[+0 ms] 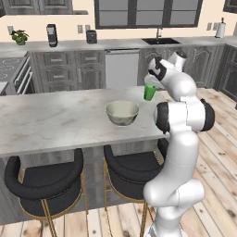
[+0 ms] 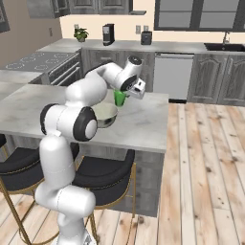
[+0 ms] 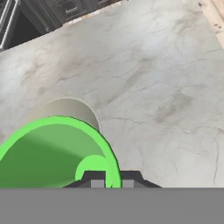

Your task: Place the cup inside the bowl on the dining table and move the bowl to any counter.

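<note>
The small bright green cup (image 1: 149, 91) hangs just above the dining table (image 1: 55, 120), with my gripper (image 1: 154, 82) shut on its rim. It sits close to the far right side of the bowl (image 1: 122, 112), which stands upright on the marble top. From the right base view the cup (image 2: 119, 98) shows just past the bowl (image 2: 109, 115), which my arm partly hides. In the hand view the cup (image 3: 52, 153) fills the lower left. My gripper (image 3: 109, 179) pinches its wall, and a sliver of the bowl (image 3: 70, 107) peeks out behind it.
Two black stools (image 1: 44, 183) (image 1: 132, 171) stand under the table's near edge. The counter (image 1: 92, 45) along the windowed wall carries a plant (image 1: 20, 36), a coffee machine (image 1: 52, 35), a toaster (image 1: 91, 36) and a sink (image 1: 160, 40). A stove (image 1: 11, 69) stands at the left.
</note>
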